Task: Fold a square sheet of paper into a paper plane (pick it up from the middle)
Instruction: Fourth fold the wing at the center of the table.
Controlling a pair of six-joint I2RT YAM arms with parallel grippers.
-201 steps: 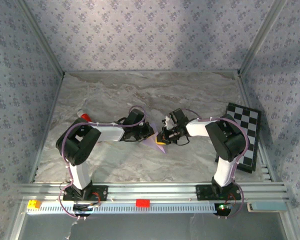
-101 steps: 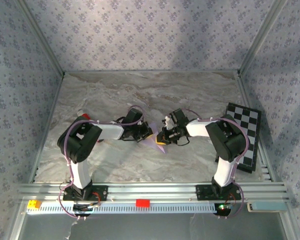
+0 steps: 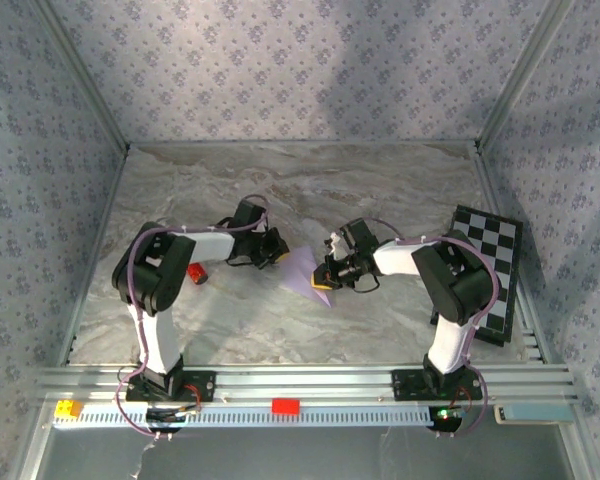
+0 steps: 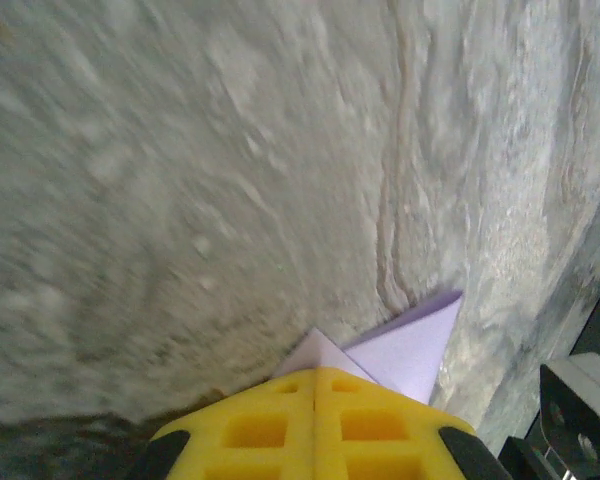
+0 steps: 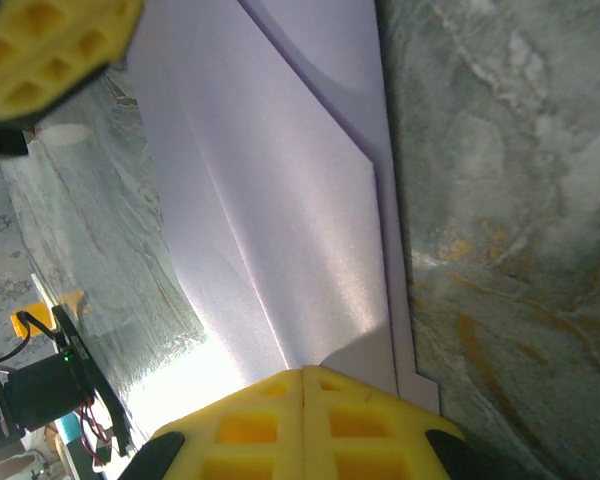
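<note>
Roughly mid-tabletop, the partly folded pale lilac sheet of paper (image 3: 302,272) lies with its long axis running from 10 to 4 o'clock. The right pincer (image 3: 323,284) is closed on the 4 o'clock edge and appears to pinch it. The left pincer (image 3: 273,252), also closed, sits at the 10 o'clock corner, grip unclear. Bare marble tabletop (image 3: 310,190) opens at 12 and 6 o'clock. The black-and-white checkered board (image 3: 490,260) lies well apart at 3 o'clock.

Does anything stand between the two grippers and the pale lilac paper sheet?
Nothing visible does. The right gripper is shut directly on the folded pale lilac paper sheet, and the left gripper is shut on its opposite corner. The small red cylinder lies aside, left of it.
</note>
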